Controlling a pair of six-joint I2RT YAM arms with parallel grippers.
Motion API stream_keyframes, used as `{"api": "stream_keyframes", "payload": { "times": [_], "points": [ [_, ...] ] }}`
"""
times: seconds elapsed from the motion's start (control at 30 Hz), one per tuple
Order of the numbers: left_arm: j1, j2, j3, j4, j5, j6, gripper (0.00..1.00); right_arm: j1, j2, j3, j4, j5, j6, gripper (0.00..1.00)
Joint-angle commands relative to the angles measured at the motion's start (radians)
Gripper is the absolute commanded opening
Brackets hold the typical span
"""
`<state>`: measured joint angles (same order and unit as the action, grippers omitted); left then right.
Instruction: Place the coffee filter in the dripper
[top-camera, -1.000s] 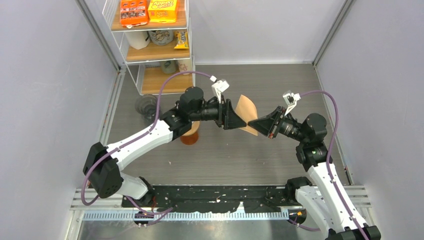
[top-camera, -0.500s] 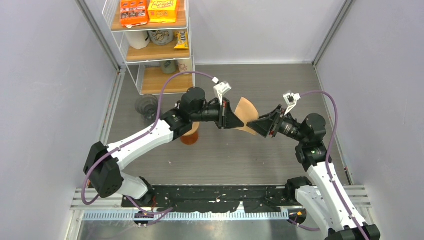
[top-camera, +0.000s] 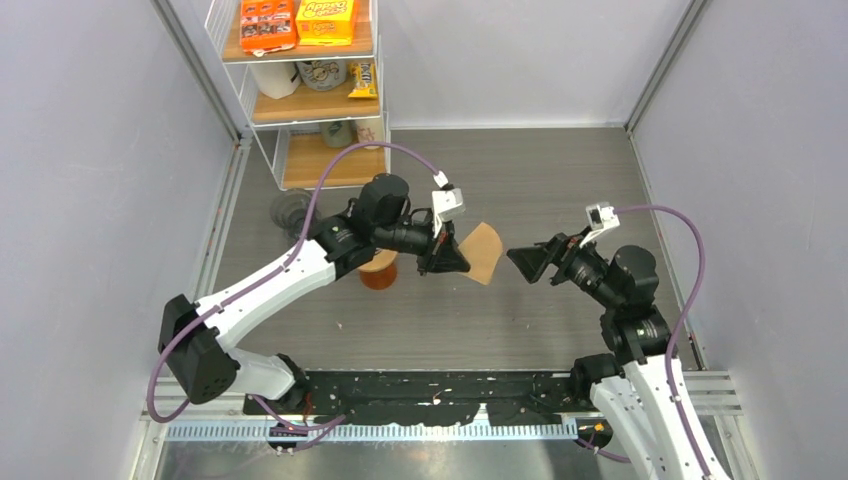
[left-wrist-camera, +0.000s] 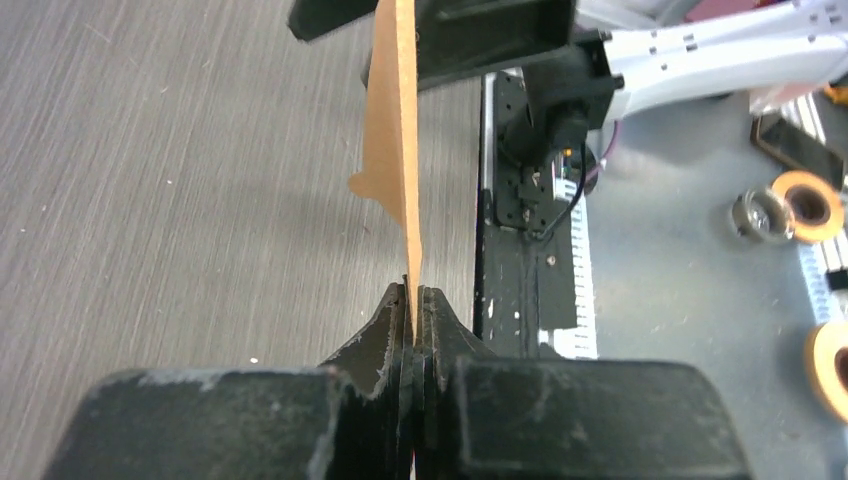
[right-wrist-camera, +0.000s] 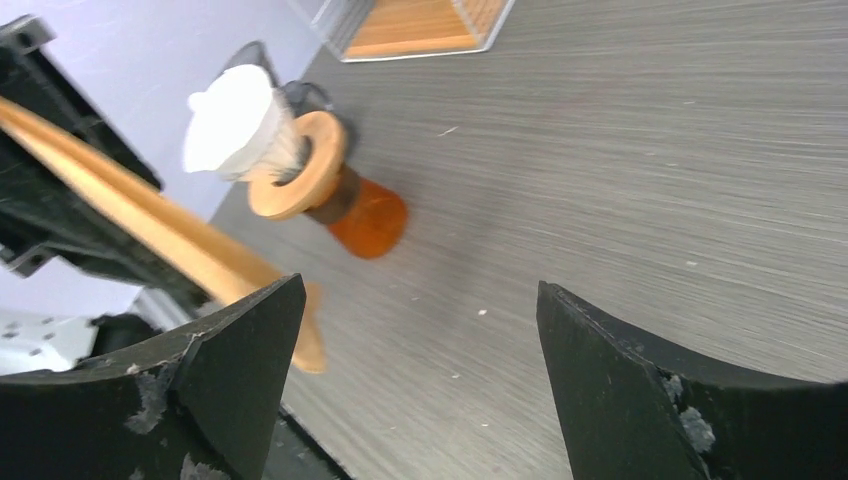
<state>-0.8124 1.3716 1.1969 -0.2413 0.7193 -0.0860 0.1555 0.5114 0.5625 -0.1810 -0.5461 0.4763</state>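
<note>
Handover done. A second ago both grippers were on the coffee filter (top-camera: 484, 252); now only the left gripper (top-camera: 445, 255) has it. The left wrist view shows the jaws pressed tight on the filter's lower edge, with the brown paper standing edge-on and flat between them.

The right gripper (top-camera: 528, 262) has let go and backed off to the right. Its jaws are spread wide with nothing between them, and a clear gap separates it from the filter.

The filter hangs in the air above the table (top-camera: 560, 170), mid-scene, right of the dripper (right-wrist-camera: 300, 170). The dripper stands on the table: white top, wooden collar, orange base. From above, the left arm's wrist covers most of it.

Judgement: the carry to the dripper now falls to the left arm alone, which must swing the paper back left towards its own forearm.

Around: wire shelf rack (top-camera: 300, 100) far left, with snack boxes and cups. A glass piece (top-camera: 290, 212) sits on the table just by it, near the dripper.

Possible snags: the filter looks pressed flat, so it may not seat as a cone. The glass piece crowds the dripper's far-left side.
</note>
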Motion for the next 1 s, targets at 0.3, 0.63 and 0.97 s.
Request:
{"api": "stream_keyframes", "payload": {
  "times": [0.3, 0.63, 0.97],
  "points": [
    [-0.002, 0.006, 0.116, -0.224, 0.191, 0.355, 0.00, 0.003, -0.106, -0.048, 0.044, 0.009, -0.103, 0.93],
    [-0.003, 0.030, 0.136, -0.220, 0.143, 0.328, 0.00, 0.003, -0.057, -0.107, 0.233, -0.237, -0.042, 0.93],
    [-0.002, 0.021, 0.112, -0.132, 0.062, 0.241, 0.00, 0.017, -0.084, -0.119, 0.247, -0.304, -0.026, 0.93]
  ]
}}
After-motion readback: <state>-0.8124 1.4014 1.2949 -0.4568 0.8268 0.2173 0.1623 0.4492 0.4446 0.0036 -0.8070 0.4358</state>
